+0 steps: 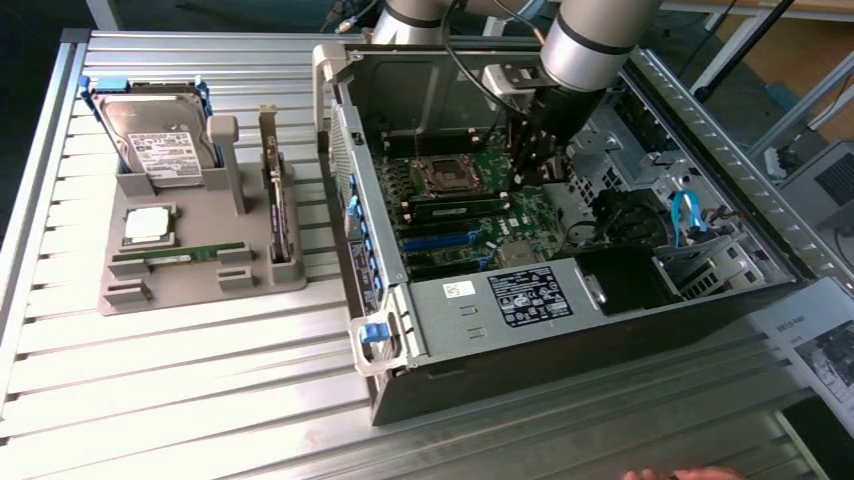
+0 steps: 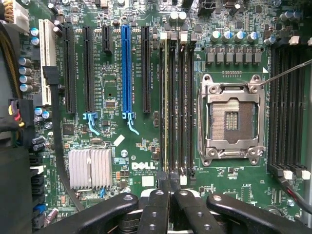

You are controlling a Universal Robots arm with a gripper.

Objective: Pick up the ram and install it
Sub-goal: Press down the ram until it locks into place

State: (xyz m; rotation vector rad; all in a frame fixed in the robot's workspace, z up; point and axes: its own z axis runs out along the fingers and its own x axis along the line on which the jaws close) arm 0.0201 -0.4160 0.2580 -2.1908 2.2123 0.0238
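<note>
A ram stick (image 1: pixel 180 255), thin and green, stands on its long edge in the grey holder (image 1: pixel 200 290) on the exterior view's left, far from my gripper. My gripper (image 1: pixel 533 183) hangs inside the open computer case (image 1: pixel 587 330) over the motherboard's memory slots. In the wrist view my gripper (image 2: pixel 170 184) is shut, its black fingertips pressed together at one end of the slots. Another green stick (image 2: pixel 166 97) sits edge-up in one of those slots, directly in line with the fingertips. I cannot tell whether they touch it.
The holder also carries a hard drive (image 1: pixel 160 140), a square processor (image 1: pixel 147 225) and an upright expansion card (image 1: pixel 278 200). The empty CPU socket (image 2: pixel 233 117) lies beside the memory slots. A blue card slot (image 2: pixel 126 68) and a heatsink (image 2: pixel 90 168) lie further off. A hand (image 1: pixel 681 473) shows at the table's near edge.
</note>
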